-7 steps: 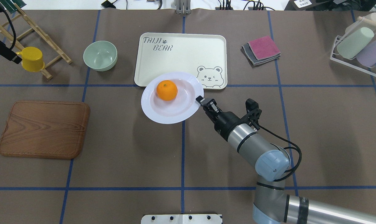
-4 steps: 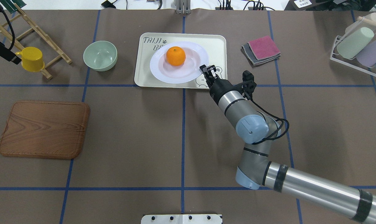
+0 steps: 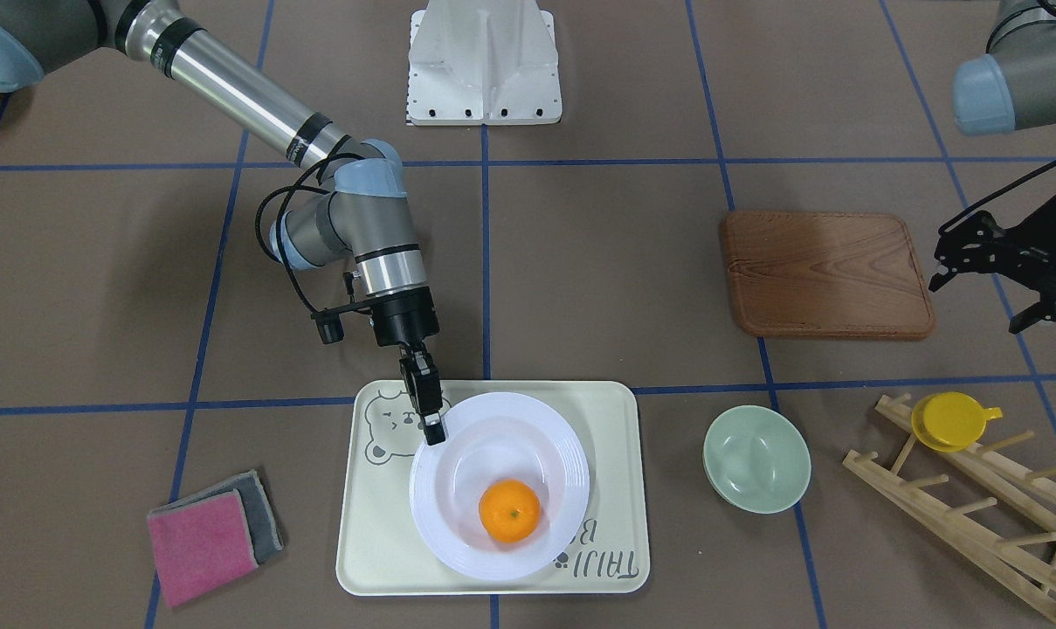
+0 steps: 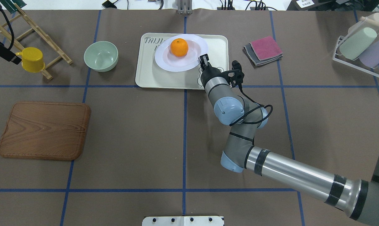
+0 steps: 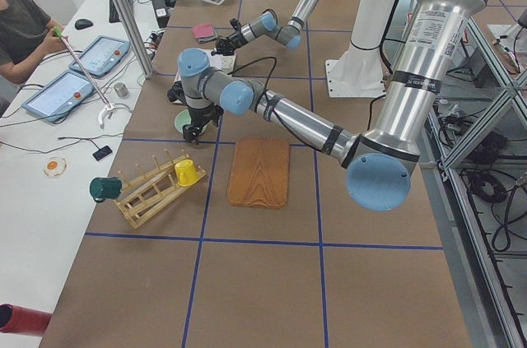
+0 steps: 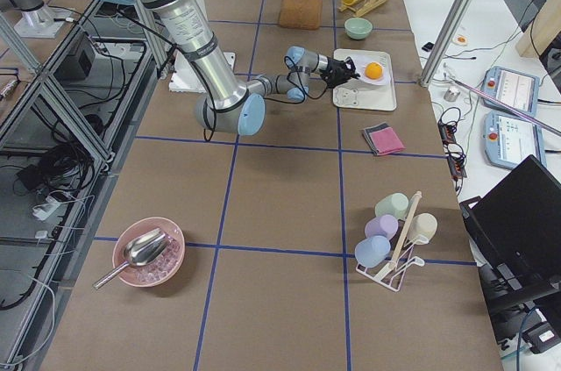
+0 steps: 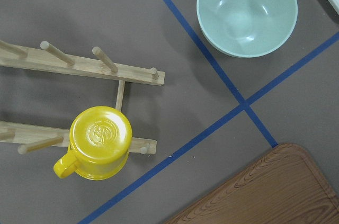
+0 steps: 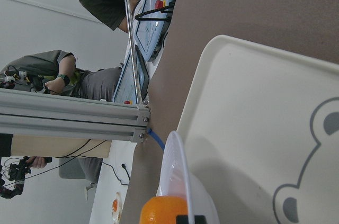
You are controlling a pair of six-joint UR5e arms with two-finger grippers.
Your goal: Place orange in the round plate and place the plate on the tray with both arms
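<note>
The orange (image 4: 179, 47) sits in the white round plate (image 4: 167, 61), which is over the back half of the cream tray (image 4: 148, 75). My right gripper (image 4: 203, 59) is shut on the plate's right rim. In the front-facing view the same gripper (image 3: 434, 428) pinches the rim of the plate (image 3: 562, 454) beside the bear drawing. The right wrist view shows the plate's rim (image 8: 177, 166) edge-on above the tray (image 8: 254, 128); whether the plate touches the tray I cannot tell. My left gripper (image 3: 977, 306) hangs open and empty far away, above the yellow cup (image 7: 98, 142).
A pale-green bowl (image 4: 101, 56) stands left of the tray. Left of that, a wooden rack (image 4: 35, 31) holds the yellow cup. A brown wooden board (image 4: 45, 130) lies front left. Folded cloths (image 4: 264, 50) and a rack of pastel cups (image 4: 361, 47) are on the right.
My right arm carried the plate with the orange from the table in front of the tray to over the tray, toward its back edge. The left arm stayed put.
</note>
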